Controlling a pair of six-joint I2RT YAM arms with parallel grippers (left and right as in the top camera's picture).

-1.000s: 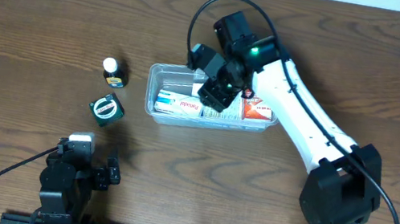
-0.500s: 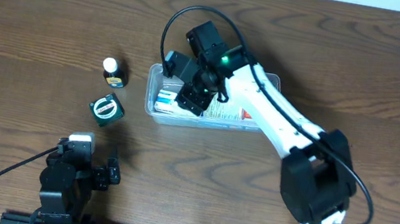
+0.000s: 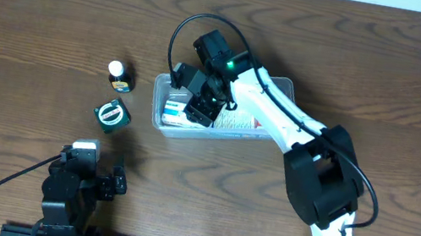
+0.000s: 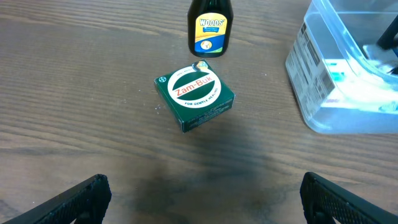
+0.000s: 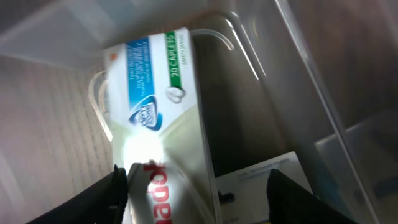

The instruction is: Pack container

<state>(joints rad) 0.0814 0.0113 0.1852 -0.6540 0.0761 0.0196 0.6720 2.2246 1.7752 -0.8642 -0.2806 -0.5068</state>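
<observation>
Container [image 3: 158, 102] lies at the table's [image 3: 41, 4] middle, white cartons [image 5: 155, 93] flat inside; the right gripper [image 3: 198, 114] is down in its left end, jaws partly apart over a carton, apparently gripping nothing. Left of the container stand a green box [image 3: 112, 113] and a bottle [image 3: 121, 76], and the left gripper [image 4: 205, 190], farther off that side, gapes wide, empty. Best, I judge, to lift the right gripper straight out, clear of the walls, so no carton drags along.

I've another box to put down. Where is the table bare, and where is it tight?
Bare table: left of the bottle and green box, along the far edge, right of the container. Crowded: the container's left end, under the right gripper.
</observation>
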